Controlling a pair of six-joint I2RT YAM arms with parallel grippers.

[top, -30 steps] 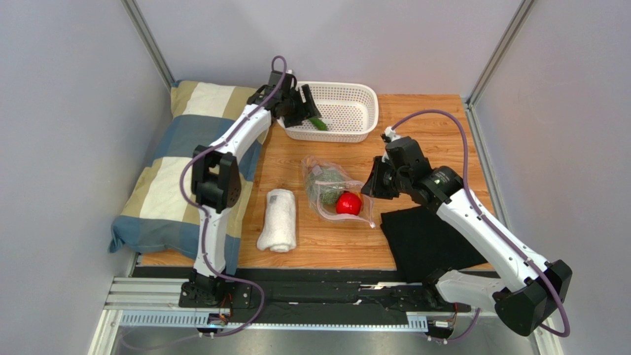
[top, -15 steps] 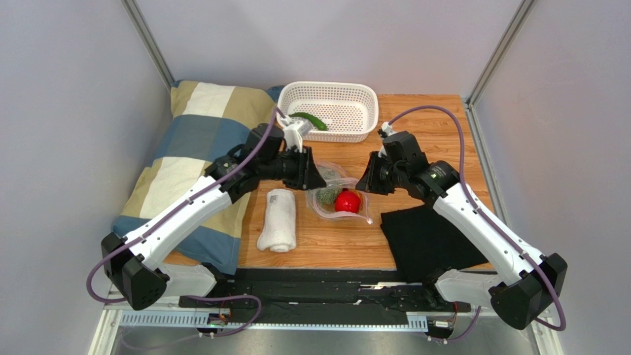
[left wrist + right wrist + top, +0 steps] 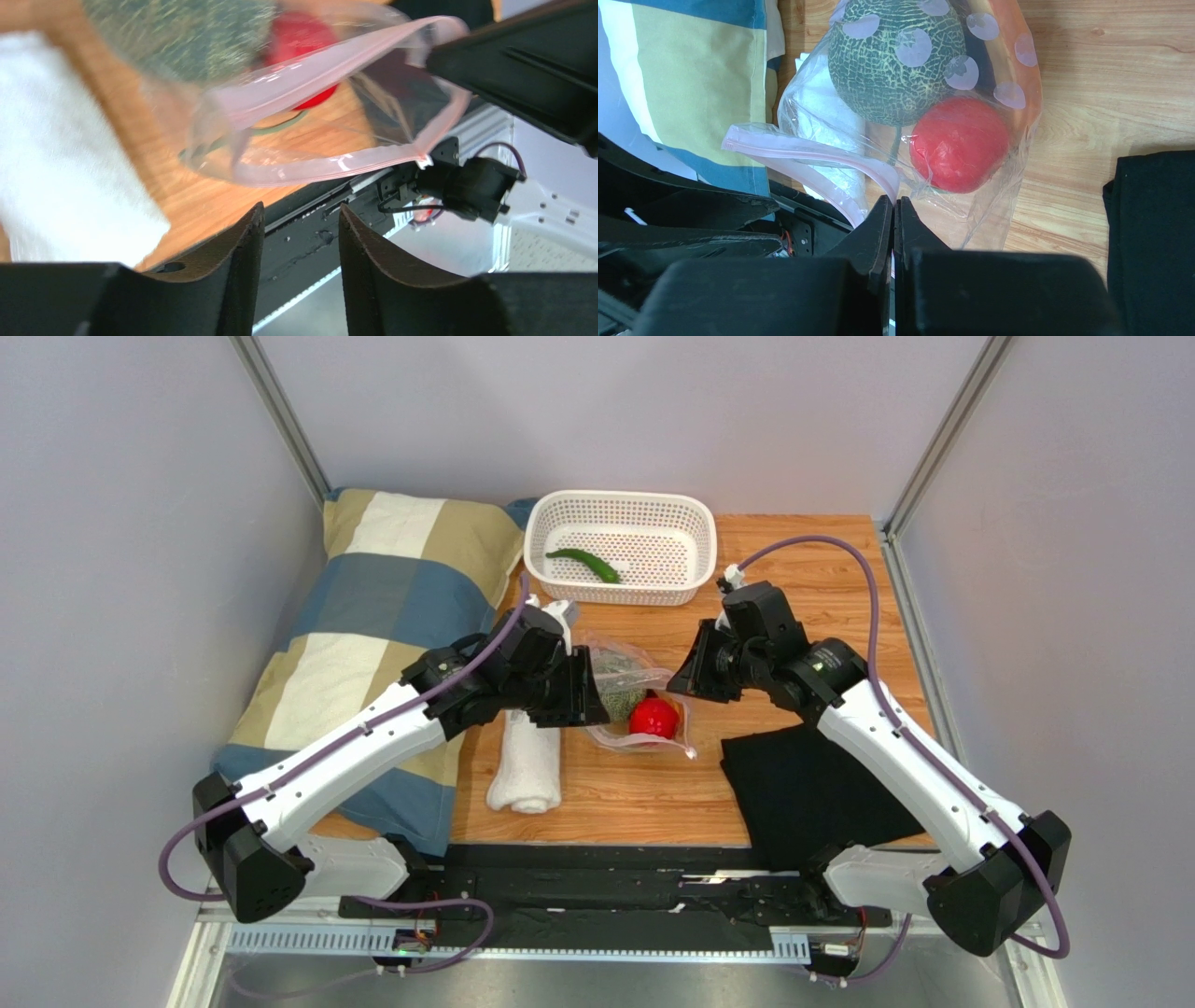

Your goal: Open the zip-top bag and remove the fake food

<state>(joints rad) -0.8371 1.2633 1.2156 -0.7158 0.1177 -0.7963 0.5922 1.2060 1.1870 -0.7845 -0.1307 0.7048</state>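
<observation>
The zip-top bag (image 3: 634, 711) lies mid-table, its mouth open. It holds the bumpy green vegetable (image 3: 615, 697) and the red tomato (image 3: 654, 716). A dark and orange shape (image 3: 1011, 63) shows behind them. My right gripper (image 3: 894, 204) is shut on the bag's pink zip strip (image 3: 808, 150) and holds that edge up. My left gripper (image 3: 298, 217) is open and empty, just left of the bag's open mouth (image 3: 337, 105). The slim green pepper (image 3: 582, 564) lies in the white basket (image 3: 697, 546).
A rolled white towel (image 3: 529, 749) lies left of the bag, under my left arm. A black cloth (image 3: 807, 791) lies at the front right. A checked pillow (image 3: 351, 616) fills the left side. The basket stands at the back.
My left arm swung from the basket, leaving the pepper in it, down to the bag's left side. My right gripper kept its hold and the bag shifted slightly.
</observation>
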